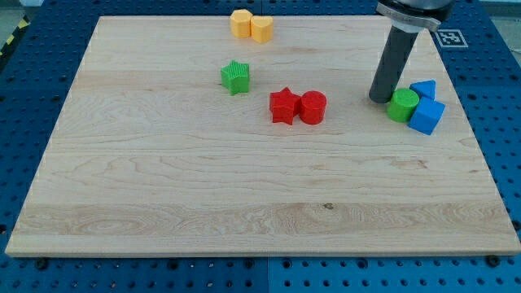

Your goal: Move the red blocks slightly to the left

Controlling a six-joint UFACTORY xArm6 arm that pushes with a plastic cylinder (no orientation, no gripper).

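Camera view: my tip point(380, 99) (a plain rod, no end effector jaws) rests beside the green cylinder point(402, 106), right of the 2 touching reds, red star point(283, 106) and red cylinder point(313, 107); approach comes next, then a leftward push.

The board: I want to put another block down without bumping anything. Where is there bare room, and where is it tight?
The whole lower half of the wooden board, below the red star and red cylinder, is bare, as is the left side beyond the green star. It is crowded at the right, where my tip stands beside the green cylinder and two blue blocks.
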